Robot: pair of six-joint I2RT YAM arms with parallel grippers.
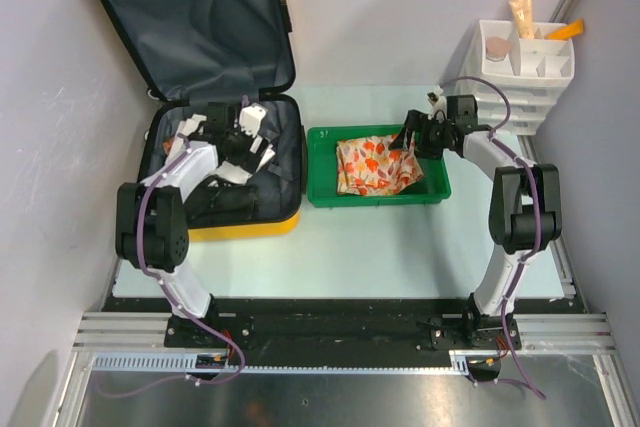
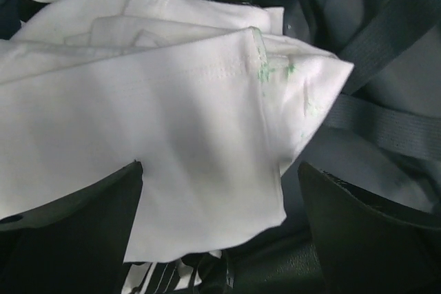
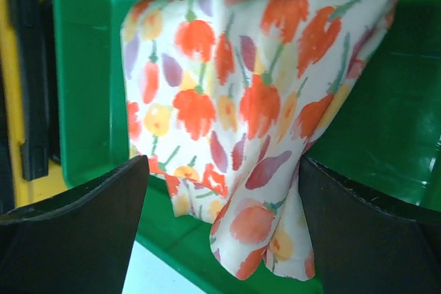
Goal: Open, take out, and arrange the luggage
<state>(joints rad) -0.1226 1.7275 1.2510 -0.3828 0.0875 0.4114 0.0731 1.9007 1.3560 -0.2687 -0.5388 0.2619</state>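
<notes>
The luggage (image 1: 245, 227) lies open at the left, its lid leaning on the back wall and its dark grey lining showing. My left gripper (image 1: 243, 130) reaches down into the lower half. In the left wrist view it (image 2: 220, 170) stands open, with a folded white cloth (image 2: 138, 101) lying between and beyond the fingers and nothing pinched. My right gripper (image 1: 410, 137) hovers over the right end of the green tray (image 1: 325, 192). Its jaws (image 3: 224, 163) are open above a floral cloth (image 3: 227, 74) that rests in the tray (image 3: 83, 67).
A white compartmented organizer (image 1: 500, 97) with tubes in it stands at the back right. Dark straps (image 2: 386, 125) cross the suitcase lining. A striped item (image 2: 158, 277) peeks from under the white cloth. The suitcase's yellow side (image 3: 14, 122) runs along the tray.
</notes>
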